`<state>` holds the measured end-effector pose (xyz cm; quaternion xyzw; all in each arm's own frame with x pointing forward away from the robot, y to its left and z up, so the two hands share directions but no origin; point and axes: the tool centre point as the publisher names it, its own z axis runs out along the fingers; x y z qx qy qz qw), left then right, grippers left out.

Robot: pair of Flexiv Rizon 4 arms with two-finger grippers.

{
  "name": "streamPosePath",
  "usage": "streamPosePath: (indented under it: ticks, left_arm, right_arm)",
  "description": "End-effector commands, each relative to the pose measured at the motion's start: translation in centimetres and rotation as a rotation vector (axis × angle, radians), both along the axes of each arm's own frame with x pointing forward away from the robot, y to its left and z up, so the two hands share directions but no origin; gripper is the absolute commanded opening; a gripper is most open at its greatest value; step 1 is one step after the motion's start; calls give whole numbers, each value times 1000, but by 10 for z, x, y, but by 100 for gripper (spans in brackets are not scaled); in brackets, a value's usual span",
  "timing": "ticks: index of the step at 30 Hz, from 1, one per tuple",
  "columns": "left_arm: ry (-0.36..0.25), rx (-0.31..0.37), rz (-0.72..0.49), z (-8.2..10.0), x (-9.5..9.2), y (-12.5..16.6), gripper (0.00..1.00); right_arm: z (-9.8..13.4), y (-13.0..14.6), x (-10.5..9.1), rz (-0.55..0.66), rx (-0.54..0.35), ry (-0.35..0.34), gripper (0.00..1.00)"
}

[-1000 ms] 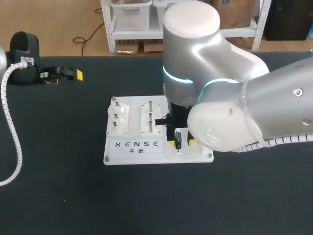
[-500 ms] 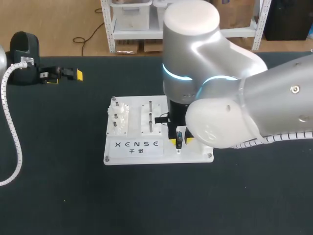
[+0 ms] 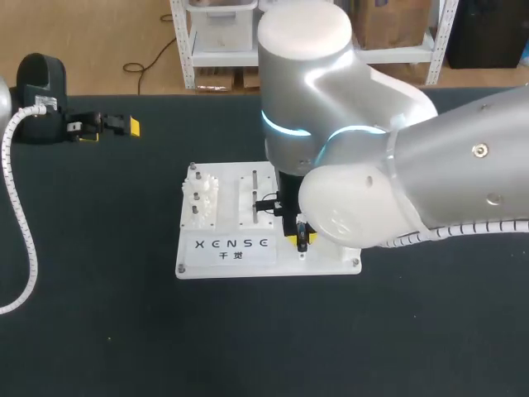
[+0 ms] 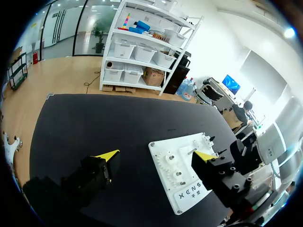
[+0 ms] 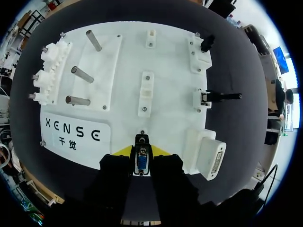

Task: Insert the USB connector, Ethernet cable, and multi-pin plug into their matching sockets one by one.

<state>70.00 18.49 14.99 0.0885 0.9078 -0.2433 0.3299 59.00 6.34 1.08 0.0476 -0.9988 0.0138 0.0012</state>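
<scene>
A white board point(image 3: 331, 258) lies mid-table. My right gripper point(image 5: 141, 152) hangs over the board's near edge point(image 5: 165, 109), shut on a black multi-pin plug point(image 5: 141, 161) with a blue face, which stands upright between the yellow tips; in the head view the right gripper point(image 3: 302, 237) shows under the big arm. A white multi-pin socket block point(image 5: 210, 156) sits just beside it. Further along that side, a black cable plug point(image 5: 222, 96) sticks out of a small holder and another black connector point(image 5: 207, 43) sits in a corner holder. My left gripper point(image 3: 109, 128) rests open at the far left, nothing in it.
White gears point(image 3: 201, 203) and upright metal pegs point(image 3: 254, 192) stand on the board's left half. My left arm's black wrist point(image 3: 40, 91) and its curved white hose hang over the table's left. In the left wrist view the left gripper point(image 4: 156, 155) faces the board point(image 4: 163, 153).
My right arm has shifted a little to the left over the board, and its fingers have closed in on the multi-pin plug. The left arm has not moved.
</scene>
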Motion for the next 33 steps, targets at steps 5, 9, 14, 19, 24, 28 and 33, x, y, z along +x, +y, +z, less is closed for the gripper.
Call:
streamPosePath:
  ticks: [5,9,14,19,24,28,33]
  left_arm:
    - [0,0,0,0,0,0,100]
    - [0,0,0,0,0,0,100]
    - [0,0,0,0,0,0,100]
    - [0,0,0,0,0,0,100]
    - [0,0,0,0,0,0,100]
    - [0,0,0,0,0,0,100]
    - [0,0,0,0,0,0,100]
  right_arm:
    - [4,1,2,5,-8,-2,7]
    - [8,1,2,3,-3,-10,4]
    - [14,0,2,3,-4,-25,2]
    - [19,0,4,6,-5,-40,0]
    - [25,1,2,9,-11,-58,0]
    - [32,-3,2,7,-8,-70,0]
    - [41,-10,1,3,-6,-92,0]
